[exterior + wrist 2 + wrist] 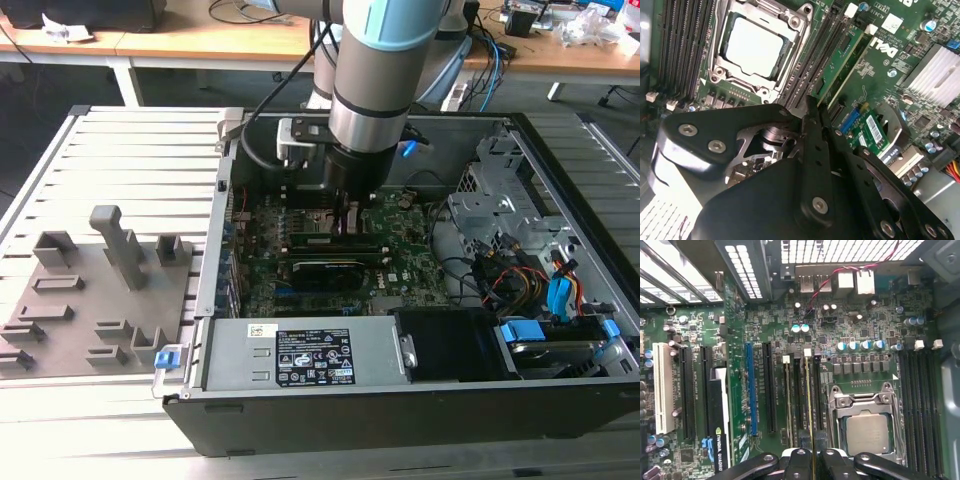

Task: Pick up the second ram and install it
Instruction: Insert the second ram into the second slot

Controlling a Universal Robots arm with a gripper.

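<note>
Hanging low inside the case (pixel 400 415), the arm is planting its gripper (pixel 350 215) right over the memory slots. In the first wrist view the gripper (pixel 809 460) is pinching its fingers together on the ram (pixel 807 405), which is showing up edge-on as a thin pale line running along one slot, just beside the socket (pixel 867 425). In the second wrist view the ram (pixel 840 60) is running away from the fingertips as a narrow green strip, again alongside the socket (pixel 755 47). Whether it is fully seated I cannot tell; the slot's white clip (pixel 807 352) is sitting at the far end of the stick, and I cannot tell if it is latching.

Now the risks, as I am judging them. The grip is sitting near the middle of the stick, but an uneven push from there may be tipping it: one end going down, the other riding up, and the contacts jamming crooked. If the notch is not lining up with the slot's key, pressing is only going to be flexing the motherboard (pixel 860 330). A closed clip would be blocking the end outright. And the neighbouring slot (pixel 788 405) is lying very close, so a sideways slip could be dropping the edge into the wrong channel or scraping what is there.
</note>
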